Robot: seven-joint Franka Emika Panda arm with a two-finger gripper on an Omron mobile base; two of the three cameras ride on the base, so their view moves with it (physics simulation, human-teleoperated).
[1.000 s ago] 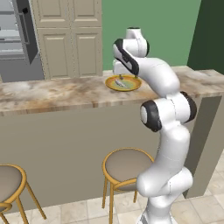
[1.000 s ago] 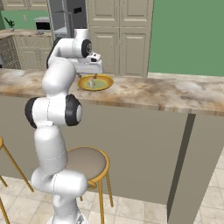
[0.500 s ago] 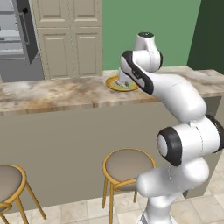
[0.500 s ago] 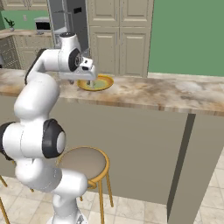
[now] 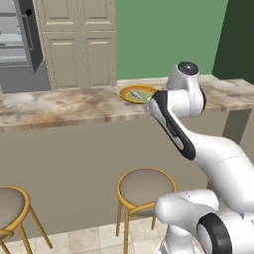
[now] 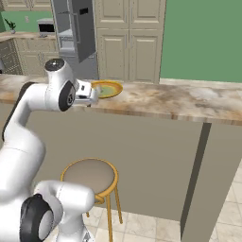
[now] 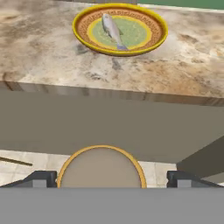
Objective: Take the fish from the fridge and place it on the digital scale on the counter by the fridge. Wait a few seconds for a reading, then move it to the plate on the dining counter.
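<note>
One fish (image 7: 112, 29) lies on the plate (image 7: 151, 21) you were aiming for; in the hand view you can see it stretched across the greenish centre, its tail reaching the patterned inner ring on the near side. The plate sits on the dining counter (image 7: 52, 57), set back a little from the near edge, and in the left base view you find it just left of the arm's upper joint. Your gripper (image 7: 112, 181) holds nothing: its two finger tips stand wide apart at the bottom of the hand view, pulled off the counter's near side and hanging over a round stool (image 7: 101, 168) with a yellow rim. In the right base view the hand sits just left of the plate, in front of the counter's edge. Far back on the left, the fridge (image 5: 20, 47) stands with its door open beside tall tan cupboards (image 5: 82, 42)
</note>
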